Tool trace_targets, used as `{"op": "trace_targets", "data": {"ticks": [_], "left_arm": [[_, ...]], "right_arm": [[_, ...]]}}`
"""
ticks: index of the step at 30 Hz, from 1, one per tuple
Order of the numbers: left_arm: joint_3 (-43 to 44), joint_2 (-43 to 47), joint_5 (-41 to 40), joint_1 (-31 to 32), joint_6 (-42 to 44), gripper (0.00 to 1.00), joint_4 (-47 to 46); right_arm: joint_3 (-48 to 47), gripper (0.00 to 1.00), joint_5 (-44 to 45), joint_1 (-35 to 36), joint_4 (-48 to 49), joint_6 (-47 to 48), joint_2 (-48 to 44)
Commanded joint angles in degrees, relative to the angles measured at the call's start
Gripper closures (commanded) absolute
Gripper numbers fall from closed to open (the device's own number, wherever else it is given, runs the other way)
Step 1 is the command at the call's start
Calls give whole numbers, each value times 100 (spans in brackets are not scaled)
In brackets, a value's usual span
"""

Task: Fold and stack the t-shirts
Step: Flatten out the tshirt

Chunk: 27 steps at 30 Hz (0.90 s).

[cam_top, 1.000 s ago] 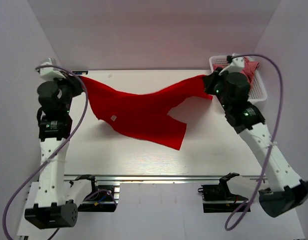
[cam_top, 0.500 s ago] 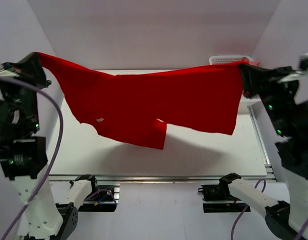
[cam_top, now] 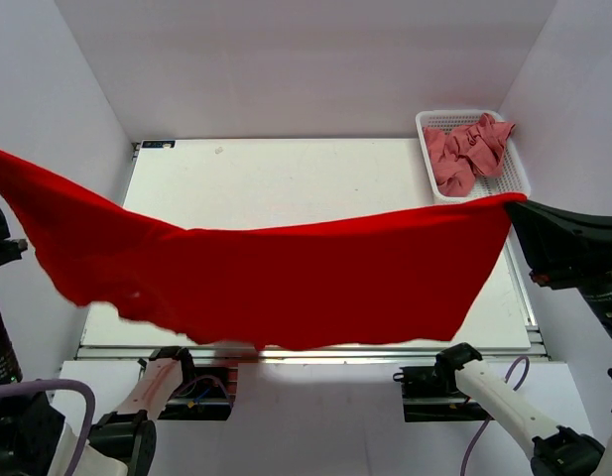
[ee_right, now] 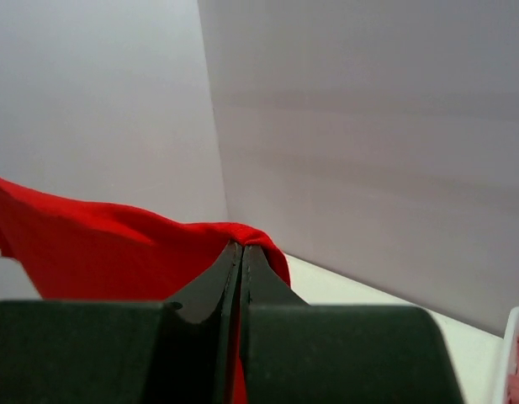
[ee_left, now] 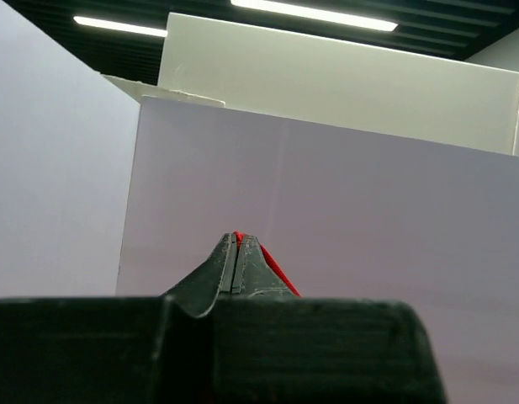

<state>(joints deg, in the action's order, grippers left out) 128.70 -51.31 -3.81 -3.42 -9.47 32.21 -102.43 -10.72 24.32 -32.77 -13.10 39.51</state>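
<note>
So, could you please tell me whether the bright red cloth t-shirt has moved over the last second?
Yes: the red t-shirt rose off the white table and came toward its near edge, away from the white mesh basket.

Pale lilac walls [cam_top: 286,59] around a white table [cam_top: 286,188]; ceiling strip lights [ee_left: 318,14] overhead.

Red shirt [cam_top: 315,283] is up in the air, pulled out wide and flat above the near half of the table [cam_top: 286,183]. It's strung by its two top corners from past the left edge to the right edge, top line sagging in the middle, bottom edge hanging loose and uneven. Pink shirts [cam_top: 464,154] sit crumpled and unfolded in a heap at the table's far right corner.
</note>
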Motion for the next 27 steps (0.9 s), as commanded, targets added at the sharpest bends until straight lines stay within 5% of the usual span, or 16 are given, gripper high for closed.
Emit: {"op": "trace_targets", "data": {"ticks": [1, 4, 9, 17, 21, 27], "left_arm": [[-231, -256, 206, -36, 121, 100, -64], [-889, -388, 574, -36, 121, 100, -231], [-2655, -757, 882, -36, 51, 100, -1163], [-4168, -2583, 1436, -36, -19, 100, -2622], [-3863, -4155, 1436, -36, -72, 100, -3035], [-1422, -7284, 1691, -36, -177, 100, -2439]], "right_arm": [[415, 100, -44, -41, 227, -105, -22], [1415, 100, 26, -32, 789, -271, -13], [2516, 100, 1672, -32, 1432, -553, 566], [3326, 100, 3049, -102, 2328, -755, 2828], [2942, 100, 2954, -461, 3055, -791, 4221], [1072, 100, 1706, -946, 3181, -729, 6943]]}}
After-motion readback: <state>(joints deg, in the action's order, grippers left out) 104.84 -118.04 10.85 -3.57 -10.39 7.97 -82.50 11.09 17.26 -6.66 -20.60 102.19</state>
